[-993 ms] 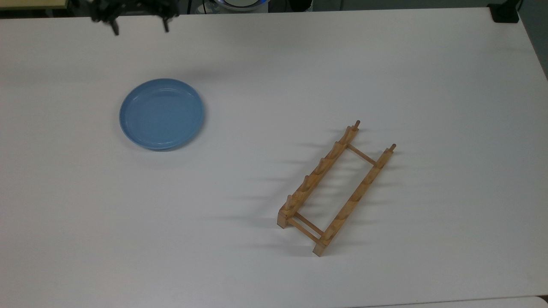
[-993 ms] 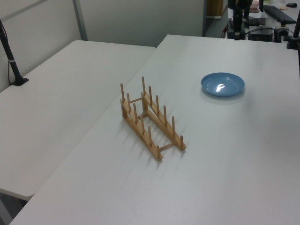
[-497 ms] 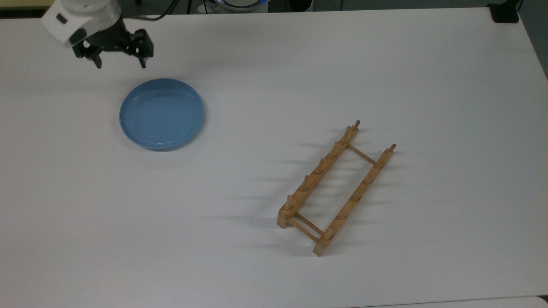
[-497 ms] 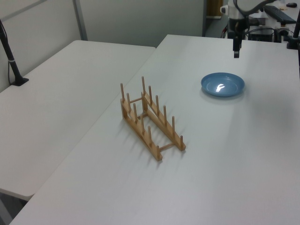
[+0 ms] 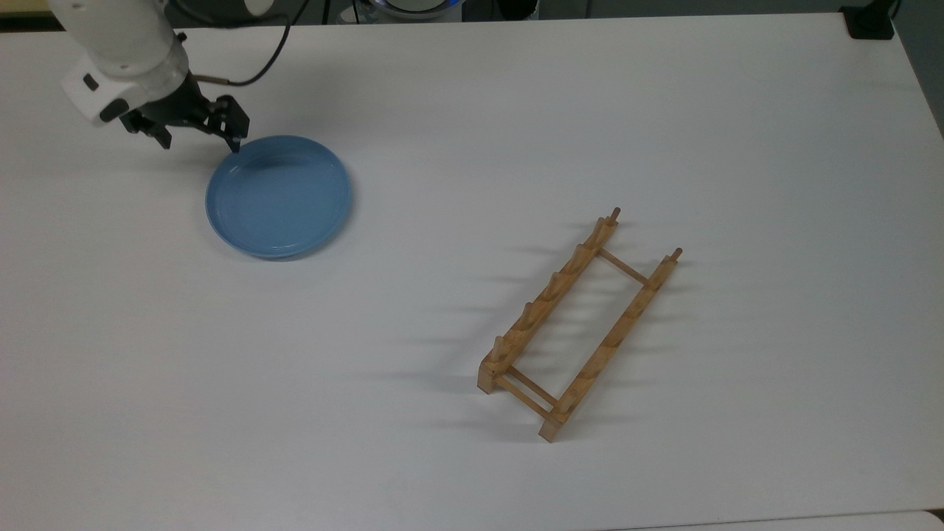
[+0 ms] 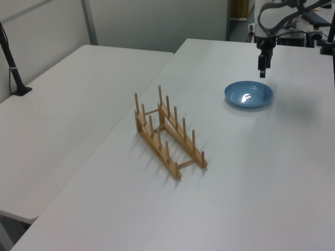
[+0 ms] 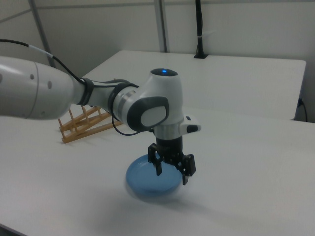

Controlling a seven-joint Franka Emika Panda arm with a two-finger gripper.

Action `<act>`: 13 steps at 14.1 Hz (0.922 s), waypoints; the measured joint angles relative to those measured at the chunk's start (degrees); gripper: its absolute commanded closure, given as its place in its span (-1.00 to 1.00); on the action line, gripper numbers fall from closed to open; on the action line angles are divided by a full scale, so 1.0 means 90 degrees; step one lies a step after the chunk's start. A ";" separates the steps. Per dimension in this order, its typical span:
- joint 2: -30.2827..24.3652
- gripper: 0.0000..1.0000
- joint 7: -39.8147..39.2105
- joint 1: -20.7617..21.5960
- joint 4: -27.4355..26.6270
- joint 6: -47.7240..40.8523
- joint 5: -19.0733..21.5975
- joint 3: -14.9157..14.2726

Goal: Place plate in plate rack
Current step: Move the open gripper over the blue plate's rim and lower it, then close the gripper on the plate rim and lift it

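Plate [image 5: 279, 196] (glossy, round) beside pegged wooden rack [image 5: 579, 328].

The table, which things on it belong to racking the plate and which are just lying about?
Part of the job:
- plate, flat on the table
- plate rack, standing apart from it
- gripper, open, at the plate's rim

Just lying about:
- black stand on the neighbouring table

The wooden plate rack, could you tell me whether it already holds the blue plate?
No, the light-brown wooden peg rack stands empty, while the round light-blue plate lies flat on the white table.
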 measured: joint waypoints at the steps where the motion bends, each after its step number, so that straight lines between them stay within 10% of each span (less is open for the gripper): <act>1: 0.0093 -1.00 0.0091 0.0002 -0.0001 0.0112 0.0051 0.0002; 5: 0.0354 -0.66 0.0670 0.0028 0.0000 0.0374 0.0215 0.0026; 13: 0.0497 0.96 0.1481 0.0075 0.0002 0.0442 0.0420 0.0058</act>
